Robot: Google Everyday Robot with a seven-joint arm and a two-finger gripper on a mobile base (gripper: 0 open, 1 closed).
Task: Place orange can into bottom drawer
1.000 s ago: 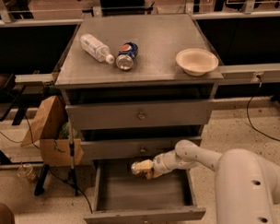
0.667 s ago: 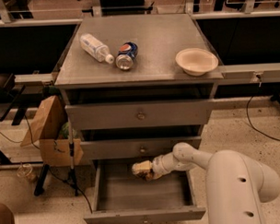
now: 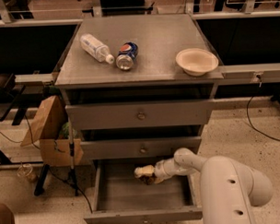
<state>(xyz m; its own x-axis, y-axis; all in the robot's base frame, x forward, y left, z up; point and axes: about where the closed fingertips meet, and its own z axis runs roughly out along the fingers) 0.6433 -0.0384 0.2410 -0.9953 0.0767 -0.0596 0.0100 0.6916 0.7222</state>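
The arm reaches in from the right and the gripper (image 3: 149,174) sits low inside the open bottom drawer (image 3: 143,216), towards its back, just under the middle drawer (image 3: 141,147). Its fingers are opening around the orange can (image 3: 143,171), above the drawer floor. Up on the cabinet top (image 3: 156,44) lie a plastic bottle (image 3: 96,47) and a blue can (image 3: 127,55), with a bowl (image 3: 197,61) at the right

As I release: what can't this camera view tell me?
Orange can: only a pale shape at the gripper, which hangs over the open bottom drawer. Label too small to read, and contact with the drawer floor is unclear.
Drawer's rear: hidden under the middle drawer.
Arm: cut off by the bottom edge.
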